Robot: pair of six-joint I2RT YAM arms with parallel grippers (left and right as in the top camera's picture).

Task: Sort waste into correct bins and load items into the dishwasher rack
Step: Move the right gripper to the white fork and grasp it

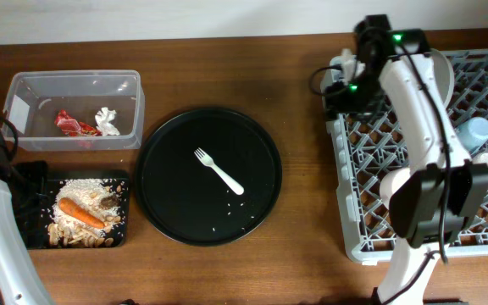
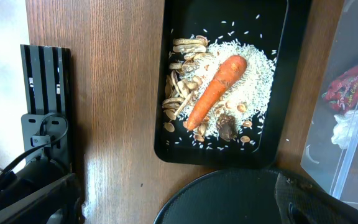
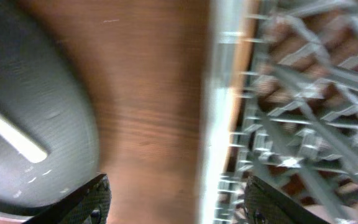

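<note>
Print on the red wrapper (image 2: 348, 87) is unreadable.

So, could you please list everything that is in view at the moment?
table: one, brown wood, under everything
clear tub: one, transparent, far left
red wrapper: one, red, inside the clear tub
tissue: one, white, crumpled, in the tub beside the wrapper
rectangular tray: one, black, next to the tub, nearer the robot
rice: one heap, pale, in the rectangular tray
carrot: one, orange, on the rice
dark lump: one, brown, by the carrot
round tray: one, black, centre
fork: one, white, on the round tray
rack: one, grey, right
cup: one, light blue, in the rack
left gripper: one, black, open, above the rectangular tray
right gripper: one, black, open, by the rack's left edge
</note>
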